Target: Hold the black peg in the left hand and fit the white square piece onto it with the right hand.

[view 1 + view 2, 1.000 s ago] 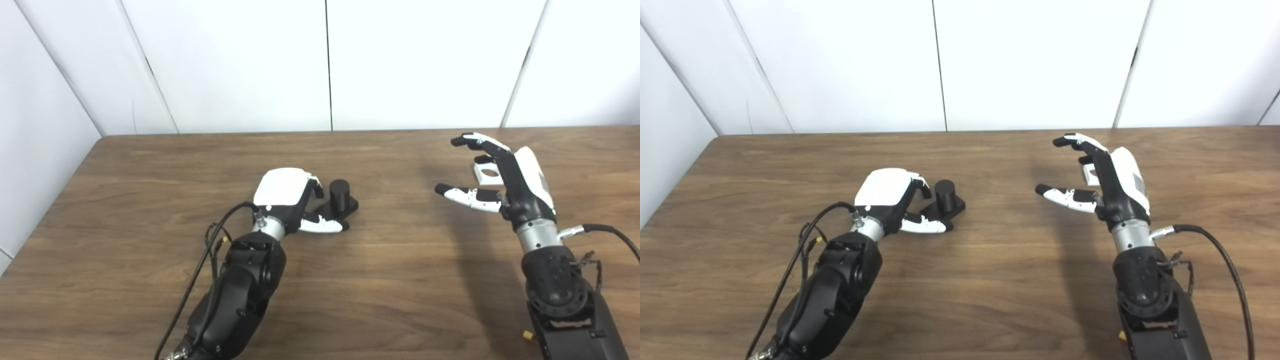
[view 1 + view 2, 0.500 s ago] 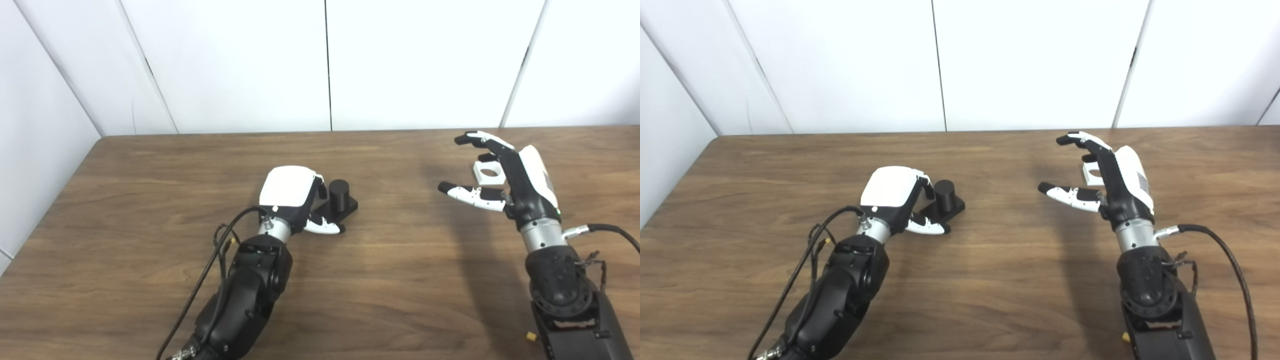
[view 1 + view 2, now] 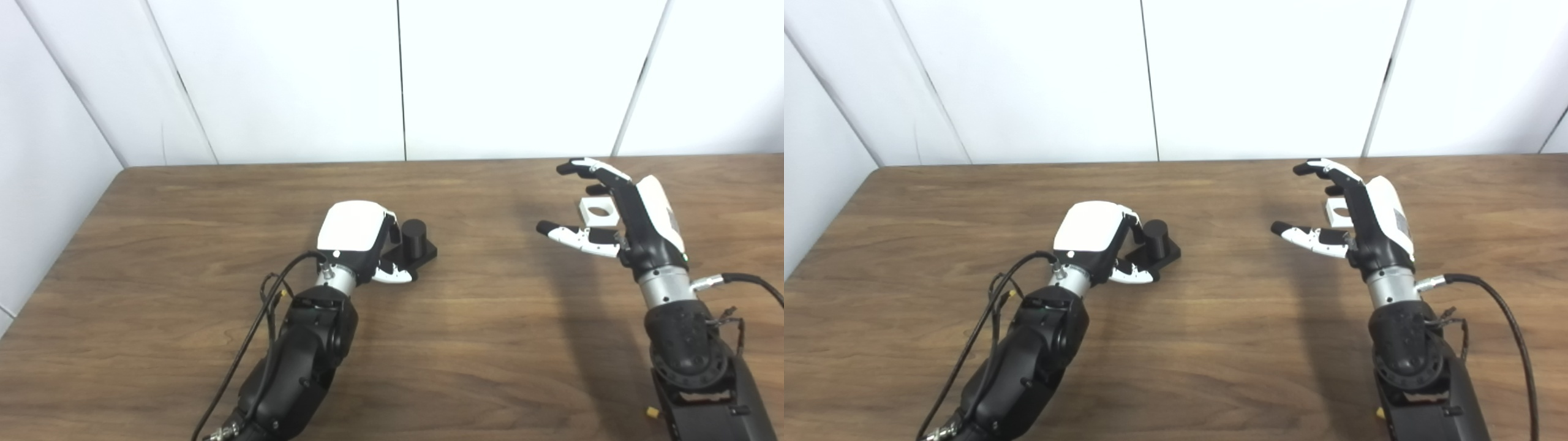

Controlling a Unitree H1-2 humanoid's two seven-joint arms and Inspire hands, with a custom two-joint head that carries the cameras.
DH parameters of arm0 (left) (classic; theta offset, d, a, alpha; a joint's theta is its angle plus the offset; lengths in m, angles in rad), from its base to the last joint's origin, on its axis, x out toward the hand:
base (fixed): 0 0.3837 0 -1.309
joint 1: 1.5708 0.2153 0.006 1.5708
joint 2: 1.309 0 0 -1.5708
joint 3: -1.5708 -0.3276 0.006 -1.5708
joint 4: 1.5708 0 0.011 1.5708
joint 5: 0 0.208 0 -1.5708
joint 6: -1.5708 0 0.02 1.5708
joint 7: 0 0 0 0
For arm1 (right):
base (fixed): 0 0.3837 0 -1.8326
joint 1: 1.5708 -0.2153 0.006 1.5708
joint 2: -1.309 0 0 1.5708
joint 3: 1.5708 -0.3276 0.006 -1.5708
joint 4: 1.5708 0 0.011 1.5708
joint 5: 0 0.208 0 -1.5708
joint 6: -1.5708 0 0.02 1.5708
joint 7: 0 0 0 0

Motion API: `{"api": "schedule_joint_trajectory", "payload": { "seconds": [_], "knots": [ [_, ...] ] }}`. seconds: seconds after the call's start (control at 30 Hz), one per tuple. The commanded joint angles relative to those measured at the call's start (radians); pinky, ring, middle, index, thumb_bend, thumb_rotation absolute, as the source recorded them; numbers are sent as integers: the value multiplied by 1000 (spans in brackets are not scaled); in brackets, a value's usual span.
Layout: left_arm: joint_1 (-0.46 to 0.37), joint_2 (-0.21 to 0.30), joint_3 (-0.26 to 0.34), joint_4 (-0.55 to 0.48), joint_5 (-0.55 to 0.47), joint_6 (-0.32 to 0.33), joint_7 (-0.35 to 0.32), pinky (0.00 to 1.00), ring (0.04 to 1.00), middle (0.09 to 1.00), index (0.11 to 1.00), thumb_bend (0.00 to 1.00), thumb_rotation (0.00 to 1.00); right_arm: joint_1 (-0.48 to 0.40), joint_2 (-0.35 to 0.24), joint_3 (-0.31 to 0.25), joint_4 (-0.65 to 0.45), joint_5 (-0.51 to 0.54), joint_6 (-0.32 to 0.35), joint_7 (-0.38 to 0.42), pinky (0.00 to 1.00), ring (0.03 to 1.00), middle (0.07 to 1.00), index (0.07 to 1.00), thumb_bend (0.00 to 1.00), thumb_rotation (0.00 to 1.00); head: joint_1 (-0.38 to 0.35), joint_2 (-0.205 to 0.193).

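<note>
Lying behind right robot hand (image 3: 618,214): white square piece (image 3: 597,212)

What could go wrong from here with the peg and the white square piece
The left hand has fingers on the black peg's flat base, not around its post, so the peg could tip or slide on lifting. The white square piece lies flat on the table behind the open right hand; pinching its thin edges may push it away.
</note>
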Motion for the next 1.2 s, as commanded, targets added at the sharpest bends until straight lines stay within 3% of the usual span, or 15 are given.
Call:
{"api": "schedule_joint_trajectory", "payload": {
  "seconds": [0.0, 0.57, 0.93, 1.07, 1.17],
  "knots": [
    [-12, 27, 11, -2, 3, 7, -1, 743, 788, 806, 546, 750, 332, -34, -12, -9, -32, 1, -16, -7, 711, 813, 827, 718, 707, 218, 0, 1],
    [-14, 41, -1, 27, 5, 26, -36, 745, 805, 824, 593, 764, 388, -28, -19, -13, -48, 11, -16, -2, 720, 818, 828, 721, 683, 242, -4, 9],
    [-17, 45, -11, 44, 3, 32, -48, 732, 805, 816, 578, 771, 399, -27, -21, -18, -56, 12, -11, 7, 724, 820, 831, 723, 679, 251, -6, 12],
    [-15, 39, -1, 38, -22, 28, -47, 745, 807, 814, 555, 757, 293, -29, -23, -18, -53, 8, -15, 6, 721, 819, 829, 722, 681, 271, -5, 13],
    [-14, 38, 1, 39, -36, 25, -39, 753, 808, 814, 500, 558, 114, -30, -23, -18, -54, 7, -12, 7, 722, 819, 828, 722, 682, 278, -2, 13]
  ]
}}
